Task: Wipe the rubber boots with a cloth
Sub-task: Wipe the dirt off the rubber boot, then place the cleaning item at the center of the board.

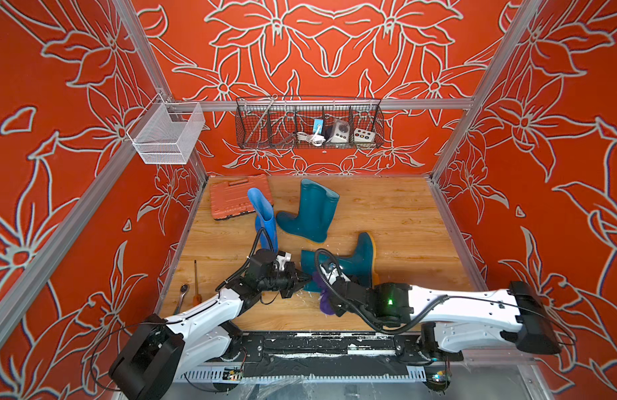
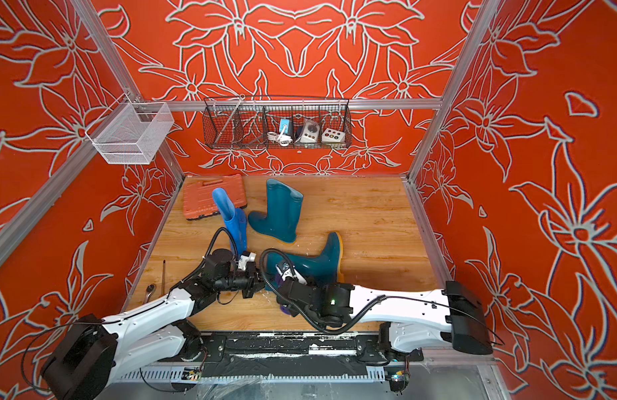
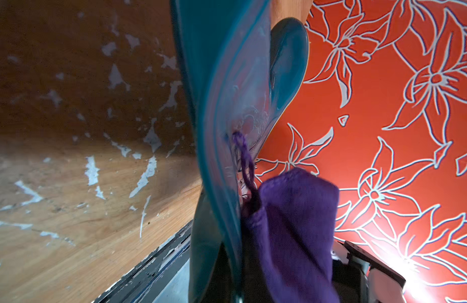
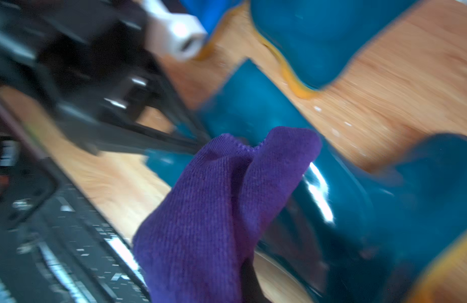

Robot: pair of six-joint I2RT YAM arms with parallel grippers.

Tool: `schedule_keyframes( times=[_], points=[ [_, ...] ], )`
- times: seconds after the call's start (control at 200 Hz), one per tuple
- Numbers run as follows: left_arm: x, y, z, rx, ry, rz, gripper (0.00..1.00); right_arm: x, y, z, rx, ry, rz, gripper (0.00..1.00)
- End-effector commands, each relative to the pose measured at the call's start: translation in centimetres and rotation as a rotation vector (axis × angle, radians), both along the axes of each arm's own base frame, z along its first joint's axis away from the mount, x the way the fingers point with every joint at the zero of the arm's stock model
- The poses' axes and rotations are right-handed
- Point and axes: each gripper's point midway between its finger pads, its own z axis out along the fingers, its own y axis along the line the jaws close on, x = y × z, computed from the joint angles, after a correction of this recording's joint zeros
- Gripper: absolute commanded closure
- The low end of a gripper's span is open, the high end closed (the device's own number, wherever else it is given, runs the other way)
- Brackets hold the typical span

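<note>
Pinching the near teal boot (image 1: 355, 261) by its shaft rim, the left gripper (image 1: 300, 281) has its jaws pressed together, boot lying on its side just ahead. And the right gripper (image 1: 329, 294) is clamped on the purple cloth (image 4: 214, 204), bunched over its tips and touching that shaft beside the left gripper; blue boot (image 1: 265, 218) and far teal boot (image 1: 310, 211) sit farther out beyond both.
</note>
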Motion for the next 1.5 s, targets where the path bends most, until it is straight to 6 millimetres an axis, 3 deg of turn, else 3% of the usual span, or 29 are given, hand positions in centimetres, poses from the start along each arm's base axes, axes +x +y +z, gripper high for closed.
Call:
schedule_keyframes(
  times=[0.0,0.08,0.235,0.34,0.465,0.56,0.681,0.771,0.841,0.931,1.031,1.121,1.301,1.396,1.491],
  points=[
    [-1.1,-0.5,1.8,-0.004,-0.100,-0.124,1.00,0.3,0.4,-0.6,-0.053,0.021,0.055,1.00],
    [-2.2,-0.4,1.7,0.012,-0.114,-0.188,1.00,2.1,-2.6,-2.2,-0.124,0.089,-0.017,1.00],
    [-3.7,0.3,2.0,0.054,-0.181,-0.253,1.00,6.8,-10.6,-5.4,-0.176,0.259,-0.203,1.00],
    [-4.2,0.5,1.9,0.072,-0.207,-0.280,1.00,11.0,-15.7,-5.5,-0.251,0.304,-0.343,1.00],
    [-4.2,0.4,1.6,0.085,-0.206,-0.307,1.00,15.1,-19.3,-3.9,-0.193,0.341,-0.476,1.00],
    [-4.2,0.4,1.6,0.096,-0.210,-0.319,1.00,16.5,-19.8,-1.4,-0.164,0.297,-0.500,1.00],
    [-4.0,0.3,1.6,0.103,-0.218,-0.322,1.00,16.0,-17.1,0.3,-0.109,0.284,-0.432,1.00],
    [-3.7,0.1,1.7,0.099,-0.221,-0.322,1.00,14.7,-14.3,-0.7,-0.118,0.300,-0.358,1.00],
    [-3.5,0.0,2.1,0.095,-0.237,-0.323,1.00,13.7,-12.3,-2.5,-0.098,0.350,-0.312,1.00],
    [-3.3,-0.1,1.5,0.104,-0.209,-0.331,1.00,13.3,-11.6,-5.1,-0.111,0.409,-0.300,1.00],
    [-3.4,-0.1,1.6,0.103,-0.210,-0.334,1.00,14.7,-13.2,-6.9,-0.165,0.437,-0.348,1.00],
    [-3.6,0.0,1.7,0.106,-0.215,-0.333,1.00,17.3,-15.5,-6.4,-0.113,0.454,-0.424,1.00],
    [-3.3,0.3,2.7,0.110,-0.262,-0.299,1.00,21.5,-20.8,0.3,-0.026,0.350,-0.569,1.00],
    [-2.6,0.7,2.7,0.153,-0.274,-0.261,1.00,21.5,-24.0,2.3,-0.026,0.323,-0.646,1.00],
    [-1.8,0.9,3.0,0.178,-0.294,-0.231,1.00,20.1,-26.6,1.6,-0.050,0.344,-0.709,0.86]
  ],
)
